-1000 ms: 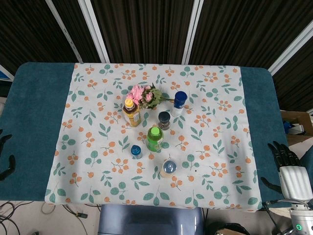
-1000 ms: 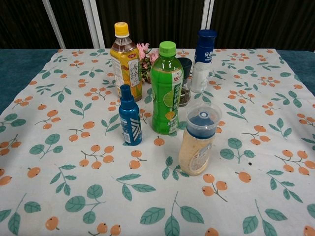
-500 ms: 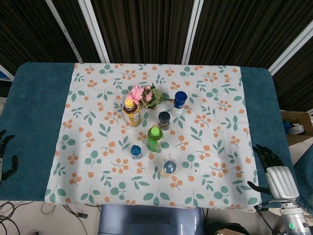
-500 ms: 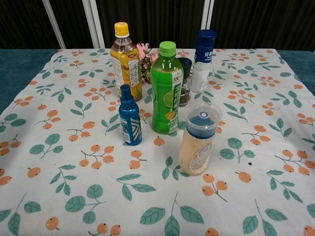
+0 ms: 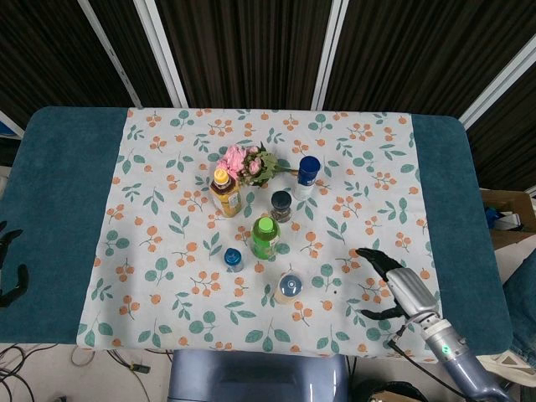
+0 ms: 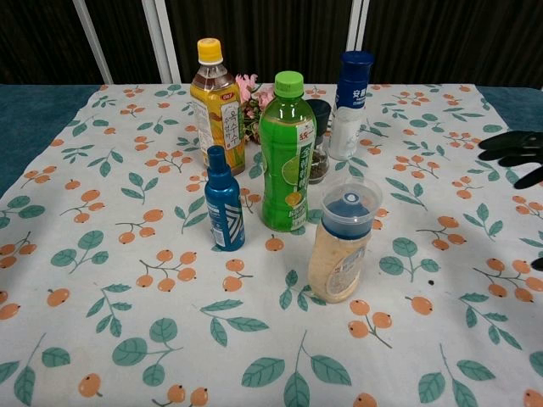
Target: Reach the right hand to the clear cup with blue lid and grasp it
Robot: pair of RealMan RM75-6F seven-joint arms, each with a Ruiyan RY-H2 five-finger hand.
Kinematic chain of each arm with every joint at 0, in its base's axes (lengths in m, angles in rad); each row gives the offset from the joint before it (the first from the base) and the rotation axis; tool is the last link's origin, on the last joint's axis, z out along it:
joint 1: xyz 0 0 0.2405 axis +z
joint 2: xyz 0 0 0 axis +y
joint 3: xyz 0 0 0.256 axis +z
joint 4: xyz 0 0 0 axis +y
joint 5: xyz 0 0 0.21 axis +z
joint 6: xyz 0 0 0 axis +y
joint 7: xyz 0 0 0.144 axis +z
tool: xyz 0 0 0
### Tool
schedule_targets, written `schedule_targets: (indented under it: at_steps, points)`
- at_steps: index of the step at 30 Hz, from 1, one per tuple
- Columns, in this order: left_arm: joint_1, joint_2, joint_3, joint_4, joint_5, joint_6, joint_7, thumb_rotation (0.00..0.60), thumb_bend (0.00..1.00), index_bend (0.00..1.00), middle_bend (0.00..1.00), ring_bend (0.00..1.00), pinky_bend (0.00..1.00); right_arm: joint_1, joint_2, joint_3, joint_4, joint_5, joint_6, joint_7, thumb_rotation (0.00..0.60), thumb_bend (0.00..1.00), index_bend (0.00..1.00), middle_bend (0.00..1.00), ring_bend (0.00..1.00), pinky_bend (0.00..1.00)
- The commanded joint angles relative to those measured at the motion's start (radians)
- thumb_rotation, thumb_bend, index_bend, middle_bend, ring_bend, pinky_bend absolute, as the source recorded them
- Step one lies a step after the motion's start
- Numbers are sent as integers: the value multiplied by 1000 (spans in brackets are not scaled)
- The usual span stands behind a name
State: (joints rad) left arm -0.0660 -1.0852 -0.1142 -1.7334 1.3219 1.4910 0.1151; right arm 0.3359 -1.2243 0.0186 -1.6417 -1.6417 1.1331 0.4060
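- The right hand point(image 5: 394, 283) hovered over the table point(image 5: 50, 201), fingers spread wide, holding nothing.
- The clear cup with blue lid point(image 6: 343, 240) stood apart, left of it.
- The left hand point(image 5: 8, 272) looked open, though barely visible.

Clear cup with blue lid point(image 6: 343, 243): nearest front edge; green plastic bottle point(image 6: 288, 153) behind-left; small blue spray bottle point(image 6: 223, 199) left; right hand point(image 5: 395, 285) well right.

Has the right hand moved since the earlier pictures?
Yes. In the head view the right hand has moved left, from beyond the table's right edge onto the tablecloth, toward the clear cup with blue lid.
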Motion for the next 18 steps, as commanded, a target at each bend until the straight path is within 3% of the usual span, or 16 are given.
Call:
schedule_targets:
  at_steps: [1, 18]
  points:
    - [-1, -1, 1, 1, 3, 0, 2, 600, 525, 160, 41, 50, 0, 41, -34, 3, -3, 2, -51, 52, 600, 167, 90, 125, 93, 177]
    - [-2, 2, 0, 1, -3, -5, -4, 600, 525, 160, 41, 50, 0, 135, -228, 19, 60, 44, -119, 13, 600, 167, 174, 238, 209, 186]
